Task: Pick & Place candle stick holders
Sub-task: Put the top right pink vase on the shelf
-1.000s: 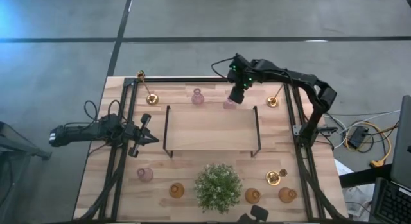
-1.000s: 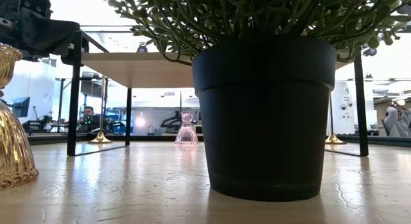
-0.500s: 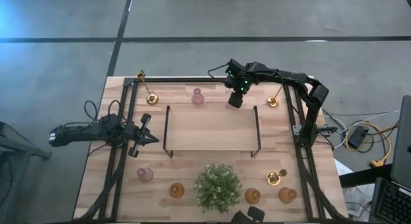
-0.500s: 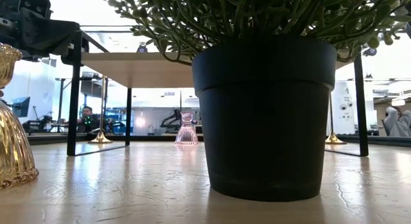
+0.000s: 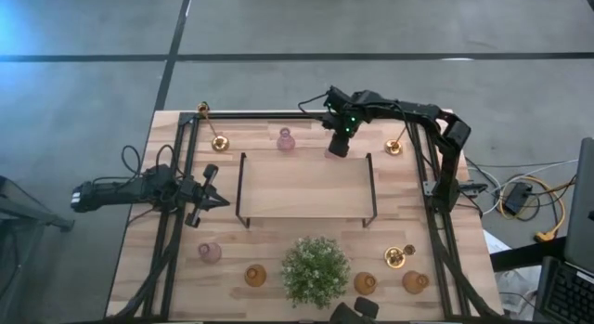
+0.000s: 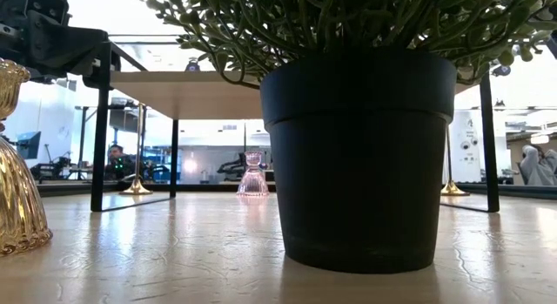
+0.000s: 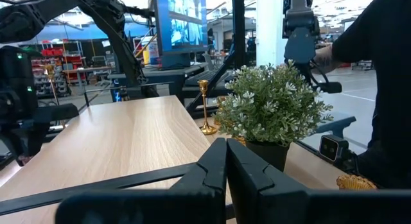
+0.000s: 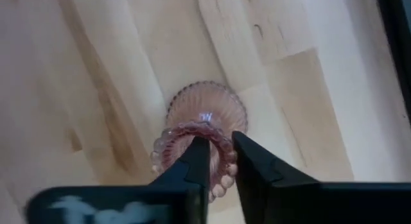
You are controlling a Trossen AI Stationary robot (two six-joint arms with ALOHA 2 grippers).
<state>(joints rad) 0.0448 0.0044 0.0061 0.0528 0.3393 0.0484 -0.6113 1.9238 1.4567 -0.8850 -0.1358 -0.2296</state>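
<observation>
Looking at the right gripper [image 8: 218, 156] from its own wrist camera, we see the two dark fingers pinched almost together over the scalloped rim of a pink glass holder [image 8: 199, 131], one finger dipping inside the cup and the other outside, so it reads as closed on the rim wall, though we can't swear the pads are actually biting yet. That holder sits on the wooden table [image 5: 306, 259] at the far side, just behind the black-framed wooden shelf [image 5: 306, 187], with a second pink holder [image 5: 286, 139] to its left. We'd guess this thing is light but stiff, slick and chippy: pressed ribbed glass, round flared foot, narrow waist, beaded lip. A rim pinch works, but glass on hard fingers slides easily, so a slow straight lift seems wise; the waist would be a safer hold if it were reachable. Elsewhere, the brass sticks [image 5: 220, 142] are slim shiny stems on round bases, probably top-heavy and tippy, and the amber glass holders [image 5: 255, 275] along the near edge are squat and ribbed, beside the bushy potted plant [image 5: 316, 271]. The left gripper [image 5: 215, 200] waits at the left edge, fingers pressed shut on nothing.
</observation>
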